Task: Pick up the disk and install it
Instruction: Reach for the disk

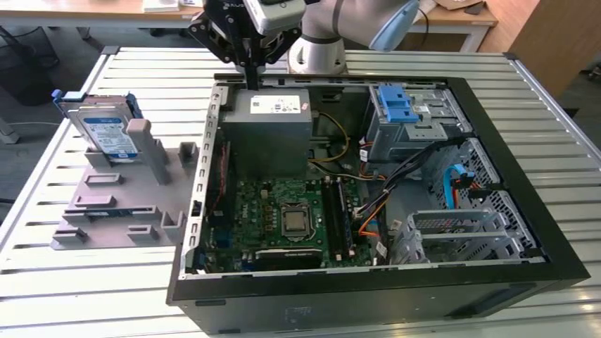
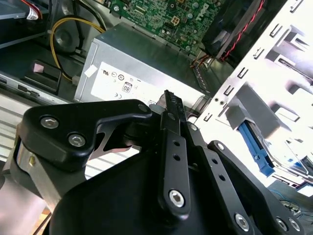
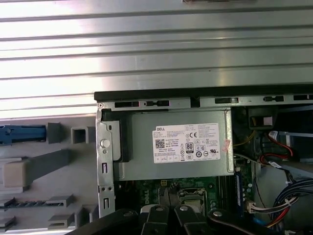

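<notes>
Hand (image 1: 253, 83) hovers above power supply (image 1: 272, 130); disk (image 1: 107, 134) stands well apart.

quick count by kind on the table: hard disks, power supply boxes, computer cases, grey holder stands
disk: 1
power supply box: 1
computer case: 1
grey holder stand: 1
total: 4
</notes>
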`<state>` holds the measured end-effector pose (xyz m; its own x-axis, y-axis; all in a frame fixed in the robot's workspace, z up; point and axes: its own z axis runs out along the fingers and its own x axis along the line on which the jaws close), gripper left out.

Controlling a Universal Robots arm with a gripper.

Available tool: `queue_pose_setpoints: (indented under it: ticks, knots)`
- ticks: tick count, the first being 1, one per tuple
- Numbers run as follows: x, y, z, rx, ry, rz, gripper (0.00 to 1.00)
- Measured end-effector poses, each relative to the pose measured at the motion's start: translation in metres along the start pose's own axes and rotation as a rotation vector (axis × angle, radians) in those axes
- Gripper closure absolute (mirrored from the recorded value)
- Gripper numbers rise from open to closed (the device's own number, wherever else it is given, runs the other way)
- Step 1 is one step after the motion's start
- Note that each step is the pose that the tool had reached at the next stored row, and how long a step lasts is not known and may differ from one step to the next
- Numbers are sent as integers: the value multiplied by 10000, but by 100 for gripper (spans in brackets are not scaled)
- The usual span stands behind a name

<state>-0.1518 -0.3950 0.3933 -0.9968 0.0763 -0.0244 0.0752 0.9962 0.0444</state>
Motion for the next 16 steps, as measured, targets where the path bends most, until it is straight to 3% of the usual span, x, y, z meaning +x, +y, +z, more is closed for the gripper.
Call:
queue_pose_setpoints:
  ticks: [16]
  knots:
    - [42, 1, 0, 0, -1, -1, 89]
